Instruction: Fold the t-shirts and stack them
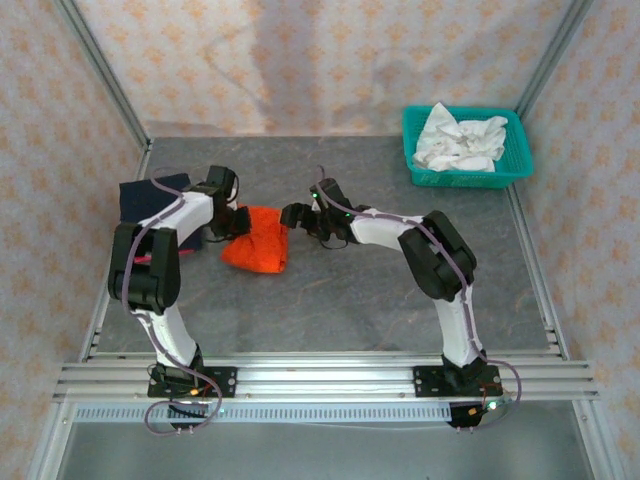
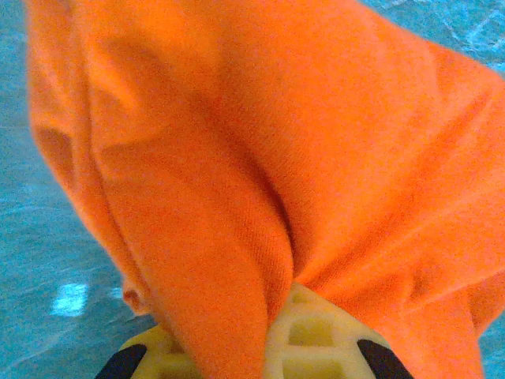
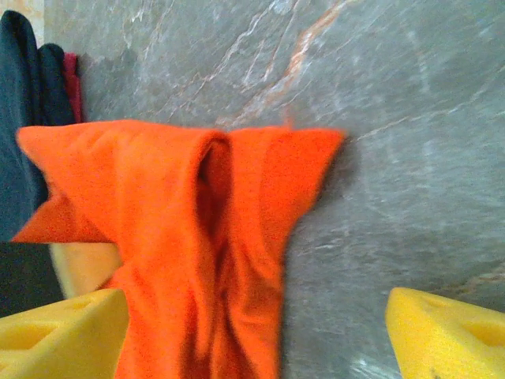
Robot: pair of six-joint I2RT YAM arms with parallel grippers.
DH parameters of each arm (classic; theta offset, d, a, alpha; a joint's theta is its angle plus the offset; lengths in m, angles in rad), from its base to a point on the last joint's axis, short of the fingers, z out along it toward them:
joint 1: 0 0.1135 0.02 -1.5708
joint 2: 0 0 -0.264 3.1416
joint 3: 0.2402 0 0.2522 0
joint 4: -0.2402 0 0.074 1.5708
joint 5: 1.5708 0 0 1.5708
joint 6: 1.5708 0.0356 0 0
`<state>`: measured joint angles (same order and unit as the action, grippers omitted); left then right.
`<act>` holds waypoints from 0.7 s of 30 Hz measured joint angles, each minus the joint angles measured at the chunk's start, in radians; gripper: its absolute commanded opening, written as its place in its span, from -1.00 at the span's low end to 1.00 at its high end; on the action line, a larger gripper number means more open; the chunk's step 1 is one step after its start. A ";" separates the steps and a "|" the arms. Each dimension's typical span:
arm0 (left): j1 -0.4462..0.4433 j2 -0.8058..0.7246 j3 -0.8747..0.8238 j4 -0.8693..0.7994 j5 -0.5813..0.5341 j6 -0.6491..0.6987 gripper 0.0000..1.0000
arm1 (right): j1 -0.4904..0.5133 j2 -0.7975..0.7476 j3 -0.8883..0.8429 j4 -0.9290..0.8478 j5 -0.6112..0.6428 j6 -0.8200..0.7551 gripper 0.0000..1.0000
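left tool (image 1: pixel 232 222) is clenched on the orange t-shirt (image 1: pixel 257 238): the left wrist view has a thick fold of the orange cloth pinched between my yellow pads (image 2: pixel 312 339), the rest fanning out ahead over the grey bench (image 1: pixel 350 290)

right tool (image 1: pixel 293 214) is released. In the right wrist view the jaws stand wide apart, one yellow pad at each bottom corner. The shirt runs down between them, close along one pad and well clear of the other, so nothing is gripped on that side

from the top view the orange shirt is a bunched lump, not flat, left of bench centre, directly between the two tools. Left tool is at its left edge, right tool just beside its right edge. In the right wrist view it shows a long crease down the middle and two corners spread outwards. Can't tell if any of it is off the surface

navy t-shirt (image 1: pixel 150 195) is a dark squarish block at the left edge of the bench, partly under my left arm, near the orange one. Whether they touch I can't tell

teal lattice basket (image 1: pixel 465 178) sits in the far right corner, crumpled white cloth (image 1: pixel 460 140) inside, well apart from both shirts and both tools
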<state>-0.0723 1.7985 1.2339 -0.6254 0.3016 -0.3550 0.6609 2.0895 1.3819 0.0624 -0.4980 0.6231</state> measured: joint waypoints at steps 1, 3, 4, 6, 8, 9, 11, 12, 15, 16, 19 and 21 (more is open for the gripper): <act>0.000 -0.006 0.013 -0.018 -0.024 0.011 -1.00 | -0.002 -0.004 -0.003 0.000 0.001 -0.006 0.69; 0.000 -0.012 0.046 -0.046 -0.073 0.035 -1.00 | -0.006 -0.010 -0.006 0.003 -0.004 -0.025 0.69; 0.000 -0.014 0.059 -0.052 -0.094 0.045 -1.00 | -0.006 -0.013 -0.007 0.007 -0.009 -0.034 0.70; 0.000 -0.021 0.081 -0.060 -0.144 0.072 -1.00 | -0.003 -0.018 -0.010 0.024 -0.033 -0.062 0.70; 0.000 -0.027 0.098 -0.064 -0.189 0.103 -1.00 | 0.004 -0.026 -0.013 0.041 -0.053 -0.091 0.72; 0.000 -0.029 0.112 -0.067 -0.214 0.124 -1.00 | 0.009 -0.032 -0.016 0.050 -0.063 -0.109 0.73; 0.000 -0.029 0.143 -0.070 -0.260 0.153 -1.00 | 0.025 -0.042 -0.017 0.071 -0.085 -0.142 0.74; 0.000 -0.027 0.165 -0.077 -0.285 0.169 -1.00 | 0.035 -0.047 -0.017 0.087 -0.096 -0.156 0.74; 0.003 -0.015 0.240 -0.087 -0.353 0.204 -1.00 | 0.073 -0.054 -0.017 0.137 -0.124 -0.199 0.76; 0.007 -0.009 0.261 -0.087 -0.371 0.212 -1.00 | 0.085 -0.055 -0.017 0.152 -0.129 -0.211 0.76; 0.030 0.009 0.303 -0.089 -0.408 0.231 -1.00 | 0.126 -0.059 -0.020 0.212 -0.136 -0.244 0.78; 0.055 0.019 0.317 -0.097 -0.413 0.234 -1.00 | 0.147 -0.064 -0.028 0.257 -0.139 -0.259 0.78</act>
<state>-0.0170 1.8172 1.5513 -0.7219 -0.1116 -0.1207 0.8082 2.0258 1.3540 0.3195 -0.6369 0.3641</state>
